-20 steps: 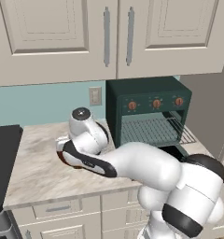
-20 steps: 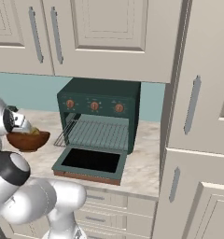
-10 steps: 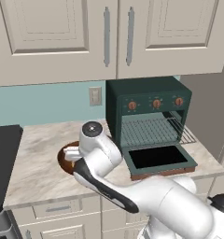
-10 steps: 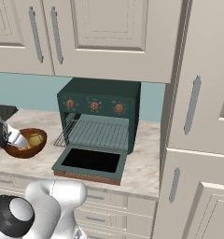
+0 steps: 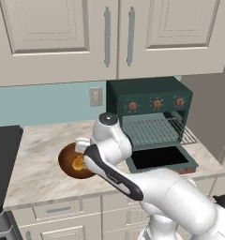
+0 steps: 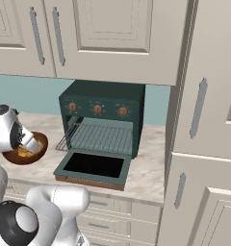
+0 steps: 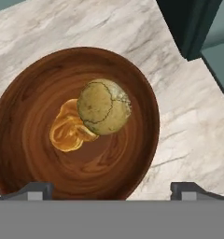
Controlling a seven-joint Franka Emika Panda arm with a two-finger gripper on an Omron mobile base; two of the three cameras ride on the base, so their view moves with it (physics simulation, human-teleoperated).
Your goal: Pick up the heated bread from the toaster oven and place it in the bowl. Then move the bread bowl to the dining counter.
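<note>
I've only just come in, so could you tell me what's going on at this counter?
The robot's gripper hangs open over the bowl on the marble worktop. The heated bread already lies in the bowl, against a golden-orange knotted bread piece. The toaster oven stands with its door down and its rack bare.

Bowl (image 6: 33, 153) beside open toaster oven (image 6: 103, 125)

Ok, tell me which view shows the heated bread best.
The hand view: the heated bread lies unobstructed in the bowl. In both base views the arm hides it; just some golden-orange shows in the bowl.
</note>
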